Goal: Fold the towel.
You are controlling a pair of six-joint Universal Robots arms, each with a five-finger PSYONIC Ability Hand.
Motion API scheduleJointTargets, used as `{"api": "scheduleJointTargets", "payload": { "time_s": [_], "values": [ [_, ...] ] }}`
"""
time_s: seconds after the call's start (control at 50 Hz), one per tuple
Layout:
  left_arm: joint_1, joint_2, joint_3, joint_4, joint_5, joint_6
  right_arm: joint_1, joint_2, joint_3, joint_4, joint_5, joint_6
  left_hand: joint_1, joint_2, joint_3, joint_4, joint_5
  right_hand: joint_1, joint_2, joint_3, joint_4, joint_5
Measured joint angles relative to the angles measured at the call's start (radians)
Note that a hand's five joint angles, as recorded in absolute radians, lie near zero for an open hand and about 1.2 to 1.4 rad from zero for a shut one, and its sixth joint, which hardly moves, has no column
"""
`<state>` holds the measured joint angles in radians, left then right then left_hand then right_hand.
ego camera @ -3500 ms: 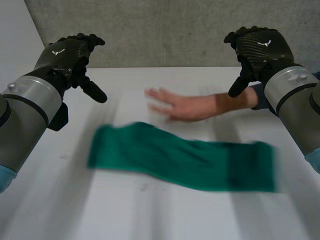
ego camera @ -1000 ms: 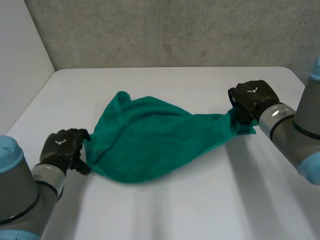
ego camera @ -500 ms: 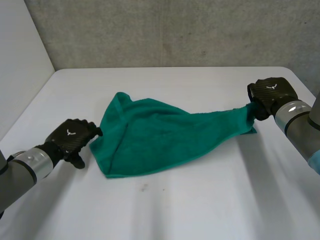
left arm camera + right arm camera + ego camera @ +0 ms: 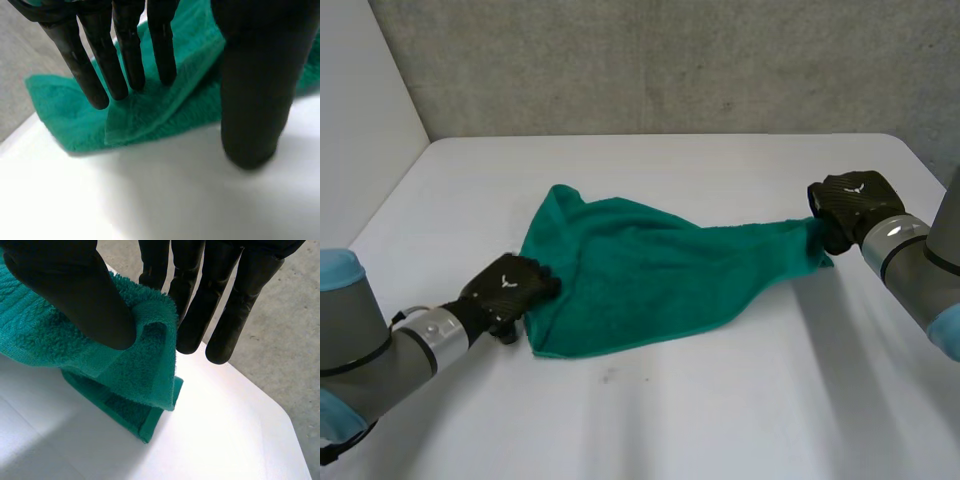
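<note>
We see a green towel (image 4: 650,275) lying rumpled on a white table (image 4: 670,420), drawn out between two black robot hands. It is not yet folded. Its broad, loosely doubled end lies toward the robot's left, and it narrows into a taut neck toward the right.

The right hand (image 4: 848,205) is clamped on that narrow end. In its wrist view the thumb (image 4: 75,290) presses a bunched corner of terry cloth against the straight fingers (image 4: 195,300), and a flap of hem hangs below, just clear of the table. We judge this grip to be an anchor, keeping tension so the cloth can be spread or lifted.

The left hand (image 4: 508,288) sits low at the towel's near left corner. Its fingers (image 4: 125,65) are straight and spread, with the tips resting on a turned-over flap of the corner. Its thumb (image 4: 255,100) stands apart, with its tip at the bare table just beside the hem. Nothing is pinched there. We read this as a hand placed to close on the corner.
</note>
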<state>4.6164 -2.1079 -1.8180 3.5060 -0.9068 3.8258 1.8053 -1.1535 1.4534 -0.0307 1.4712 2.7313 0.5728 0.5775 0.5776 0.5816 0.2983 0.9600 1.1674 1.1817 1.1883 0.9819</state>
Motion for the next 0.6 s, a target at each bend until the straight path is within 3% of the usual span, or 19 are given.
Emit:
{"api": "scheduleJointTargets", "payload": {
  "time_s": [0.08,0.42,0.46,0.5,0.6],
  "values": [
    [-0.014,0.004,0.020,0.020,-0.005,-0.050,0.000,0.009,0.002,0.000,0.000,-0.001,0.008,0.008,0.006,0.007,0.103,0.000,0.000,0.000,0.000,0.000],
    [-0.023,0.011,0.070,0.015,-0.013,-0.152,-0.005,0.039,-0.010,0.001,-0.002,-0.007,0.023,0.021,0.016,0.013,0.112,0.000,0.000,0.000,0.000,0.000],
    [-0.024,-0.007,0.079,0.018,-0.013,-0.151,-0.006,0.039,-0.010,0.002,-0.002,-0.007,0.104,0.093,0.092,0.085,0.181,0.000,0.000,0.000,0.000,0.000],
    [-0.025,-0.022,0.090,0.021,-0.014,-0.150,-0.006,0.039,-0.009,0.003,-0.002,-0.007,0.370,0.340,0.324,0.322,0.419,0.000,0.000,0.000,0.000,0.000],
    [-0.026,-0.036,0.107,0.024,-0.019,-0.149,-0.006,0.039,-0.008,0.004,-0.001,-0.007,0.557,0.560,0.556,0.559,0.644,0.000,0.000,0.000,0.000,0.000]
  ]
}}
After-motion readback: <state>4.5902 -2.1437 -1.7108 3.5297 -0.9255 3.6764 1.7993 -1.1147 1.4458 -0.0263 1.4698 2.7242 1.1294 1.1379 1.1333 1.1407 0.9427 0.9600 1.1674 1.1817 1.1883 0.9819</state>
